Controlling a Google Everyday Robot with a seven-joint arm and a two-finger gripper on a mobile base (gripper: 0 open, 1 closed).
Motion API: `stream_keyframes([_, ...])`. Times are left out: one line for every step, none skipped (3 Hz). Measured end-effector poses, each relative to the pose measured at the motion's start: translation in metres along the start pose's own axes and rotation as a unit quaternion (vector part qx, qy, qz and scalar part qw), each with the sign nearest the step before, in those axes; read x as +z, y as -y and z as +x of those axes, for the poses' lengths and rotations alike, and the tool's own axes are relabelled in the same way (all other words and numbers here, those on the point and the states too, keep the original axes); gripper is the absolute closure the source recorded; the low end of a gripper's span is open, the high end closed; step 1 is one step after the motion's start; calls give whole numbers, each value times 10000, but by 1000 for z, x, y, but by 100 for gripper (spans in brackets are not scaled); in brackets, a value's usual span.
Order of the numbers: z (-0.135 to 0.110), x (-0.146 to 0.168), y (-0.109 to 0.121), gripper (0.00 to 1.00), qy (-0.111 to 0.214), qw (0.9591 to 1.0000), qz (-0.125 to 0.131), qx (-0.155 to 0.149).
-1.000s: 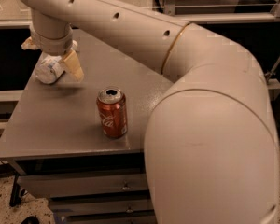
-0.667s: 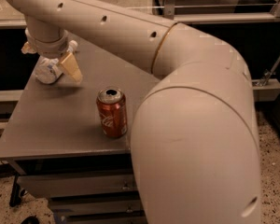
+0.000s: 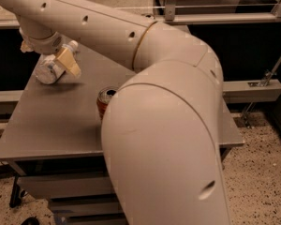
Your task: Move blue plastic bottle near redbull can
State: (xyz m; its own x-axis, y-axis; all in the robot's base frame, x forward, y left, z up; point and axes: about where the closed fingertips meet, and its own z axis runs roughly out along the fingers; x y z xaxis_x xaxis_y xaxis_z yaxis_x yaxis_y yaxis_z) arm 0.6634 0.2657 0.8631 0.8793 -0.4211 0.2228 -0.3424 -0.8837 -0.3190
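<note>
The blue plastic bottle [image 3: 49, 70] is a clear-whitish bottle with a white cap. It lies tilted at the far left of the grey table [image 3: 51, 125], cap pointing back and right. My gripper [image 3: 47, 55] comes down on it from above. One tan finger [image 3: 68, 62] is against its right side and the other is at its left, but the gripper is not yet shut on the bottle. The redbull can is not visible; my arm may hide it.
A red cola can [image 3: 104, 102] stands mid-table, mostly hidden behind my large cream arm [image 3: 164, 125], which covers the table's middle and right. A metal rail [image 3: 225, 18] runs behind the table. Speckled floor lies to the right.
My arm's elbow has swung closer and now hides most of the red can. The gripper and bottle have stayed at the far left, and the bottle's cap now shows.
</note>
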Motion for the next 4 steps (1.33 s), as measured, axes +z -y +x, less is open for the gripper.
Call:
stream_keyframes([8, 3, 4, 18, -84, 9999, -120, -31])
stream_keyframes([11, 11, -3, 43, -59, 9996, -242, 93])
stream_keyframes([14, 15, -19, 65, -43, 9989, -372, 277])
stream_keyframes([17, 9, -26, 88, -77, 9986, -375, 372])
